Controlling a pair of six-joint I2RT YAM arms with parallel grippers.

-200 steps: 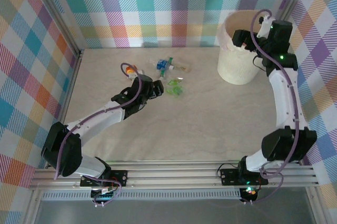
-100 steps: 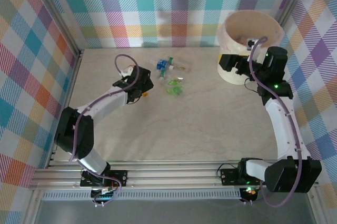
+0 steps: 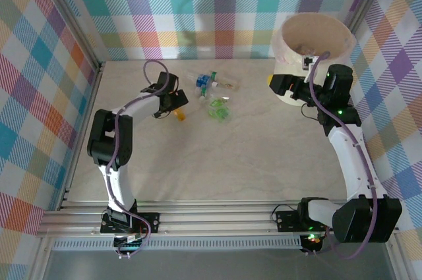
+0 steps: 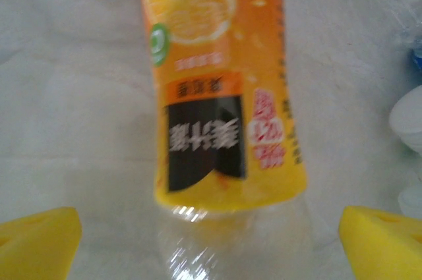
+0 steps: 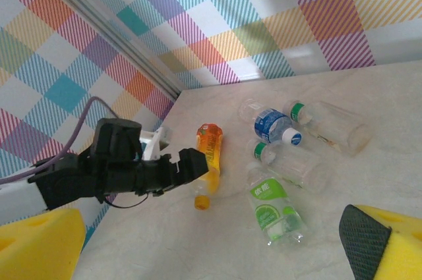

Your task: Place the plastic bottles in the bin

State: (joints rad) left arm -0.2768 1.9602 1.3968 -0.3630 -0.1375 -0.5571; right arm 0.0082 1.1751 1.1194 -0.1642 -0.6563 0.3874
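Beige tabletop (image 3: 250,155): left end effector (image 4: 211,247) wide open over orange bottle (image 4: 221,89); right end effector (image 3: 282,86) open, empty, beside bin (image 3: 282,46).

We see a robotics lab cell: plaid fabric walls (image 3: 198,3) on an aluminium frame (image 3: 72,20) around a pale tabletop (image 3: 231,155), with slotted mounting rails (image 3: 217,214).

desk (image 3: 231,161): pale, marbled | bin (image 3: 285,62): upright, far right corner | orange bottle (image 5: 208,148): lying flat, far left | blue-label bottle (image 5: 273,125), green-label bottle (image 5: 273,211), clear bottles (image 5: 330,125): lying clustered beside the orange bottle
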